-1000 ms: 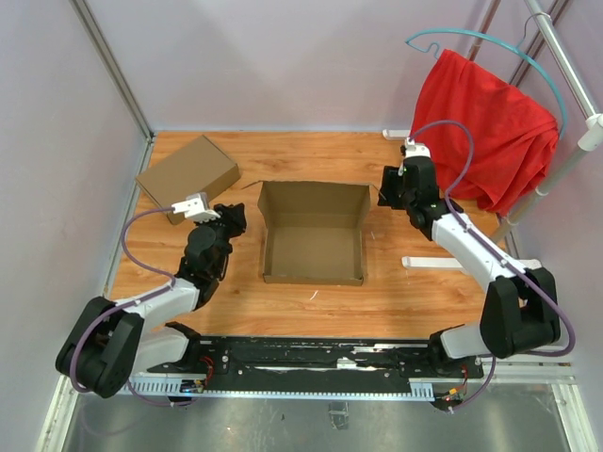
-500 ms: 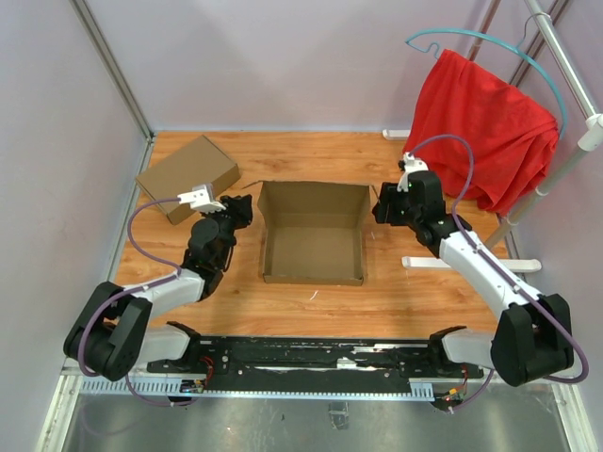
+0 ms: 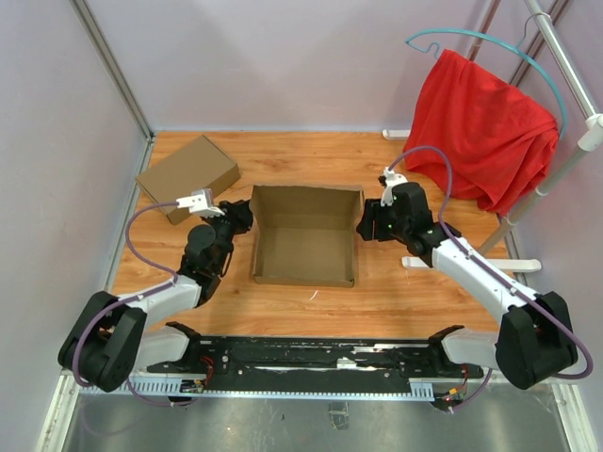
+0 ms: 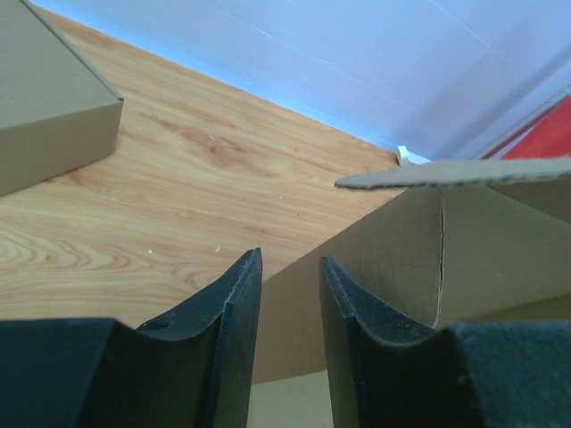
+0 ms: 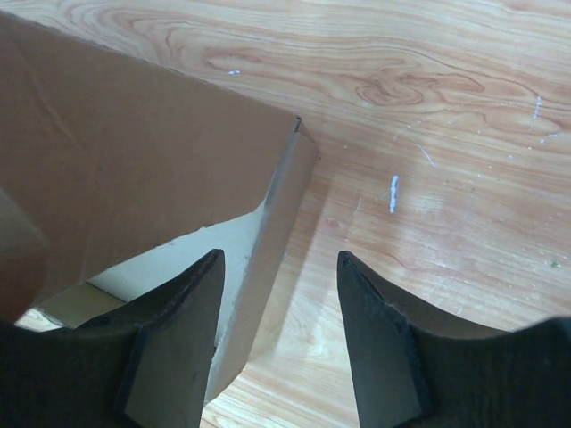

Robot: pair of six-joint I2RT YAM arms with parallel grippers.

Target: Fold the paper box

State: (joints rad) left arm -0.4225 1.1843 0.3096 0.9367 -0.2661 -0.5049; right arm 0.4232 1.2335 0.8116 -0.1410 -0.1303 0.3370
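Shut box [image 3: 187,176] at ten o'clock, red cloth [image 3: 485,132] at two. Open box [image 3: 303,235], walls up; left claw [image 4: 290,260] narrow, right claw [image 5: 281,259] half open just outside a wall.

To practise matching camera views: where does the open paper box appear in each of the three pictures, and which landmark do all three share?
Top external: the paper box sits mid-table, open side up.
Left wrist: the paper box fills the right half, one wall facing the camera.
Right wrist: the paper box fills the upper left, one corner showing.
Shared landmark: the wooden tabletop, visible in all three.
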